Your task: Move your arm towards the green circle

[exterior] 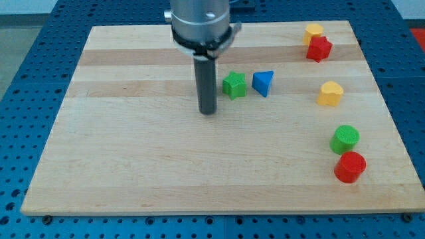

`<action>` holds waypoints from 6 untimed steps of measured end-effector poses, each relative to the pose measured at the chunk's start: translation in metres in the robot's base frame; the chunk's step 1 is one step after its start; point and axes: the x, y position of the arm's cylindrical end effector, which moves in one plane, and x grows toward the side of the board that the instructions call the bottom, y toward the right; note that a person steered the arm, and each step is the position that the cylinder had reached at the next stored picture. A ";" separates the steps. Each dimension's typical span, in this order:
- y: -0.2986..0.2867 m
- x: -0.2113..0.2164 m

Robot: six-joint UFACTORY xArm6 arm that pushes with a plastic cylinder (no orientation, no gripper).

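My tip (208, 111) sits on the wooden board (133, 172) a bit above centre. No fingers on this rig, just a bare rod, so nothing opens, closes or grips.

Green circle (344, 138) is at roughly 4 o'clock from the tip, well apart, near the view's right edge. Red circle (350, 166) touches it or nearly so at its 6 o'clock. Yellow block (330, 93) is near it at 11 o'clock.

Just beside the tip at 2 o'clock: green star-like block (234, 85), then blue triangle (263, 83) past it. Both are off the straight line to the target, I'd say. Yellow block (313, 31) and red block (319, 48) sit touching at the board's top right.

Handling guess: small, light, rigid plastic, slides easily on smooth wood, round side may deflect off the rod. No holding it; contact is side-on only. Task only needs approach, so come in from its 10 o'clock and stop short to avoid knocking it into the red circle.
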 end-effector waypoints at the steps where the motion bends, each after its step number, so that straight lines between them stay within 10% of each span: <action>1: 0.054 0.045; 4: 0.195 0.003; 6: 0.290 0.075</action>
